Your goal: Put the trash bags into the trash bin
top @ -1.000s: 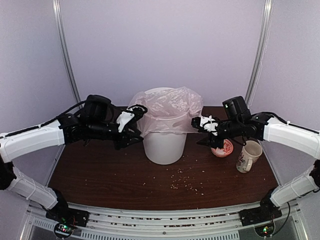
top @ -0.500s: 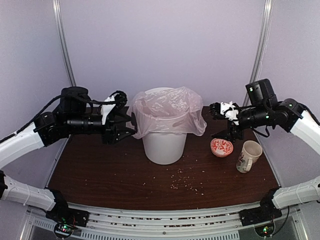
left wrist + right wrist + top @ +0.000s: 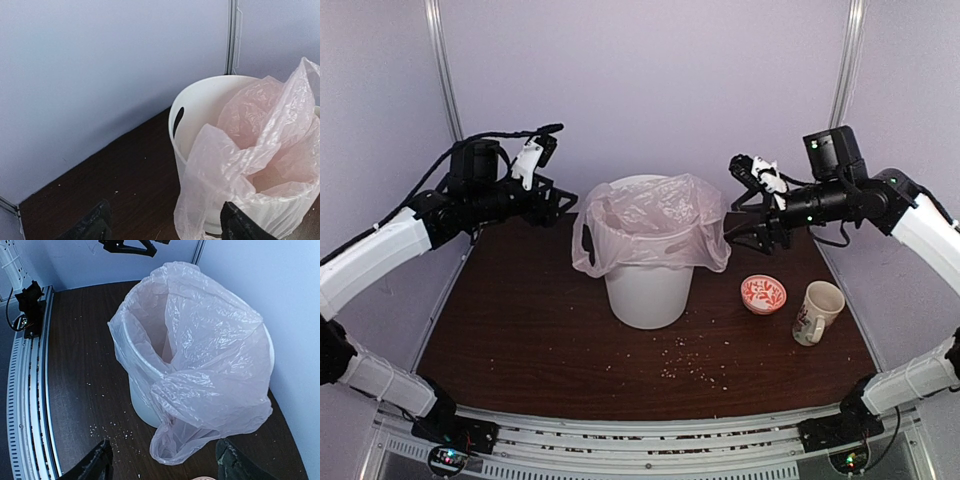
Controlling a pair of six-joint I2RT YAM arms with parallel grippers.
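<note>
Jaws of my left gripper [image 3: 558, 196] stood wide apart, holding nothing, raised left of the tall white round plastic bin [image 3: 648, 295] and clear of it. That smooth, tapering bin stood upright on the dark brown wood-grain table [image 3: 520, 330], an oval cut-out showing near its rim. The thin, crinkly, translucent pale-pink plastic bag [image 3: 655, 225] sat in its mouth, folded out over the rim, with loose skirts sagging down the outer wall on both sides. Pale crumbs [image 3: 690, 370] were scattered in front. My right gripper [image 3: 735, 198] hung spread and empty near the bag's right side. Below it sat a small round red-patterned bowl [image 3: 763, 294], then a cream floral mug [image 3: 815, 312].
</note>
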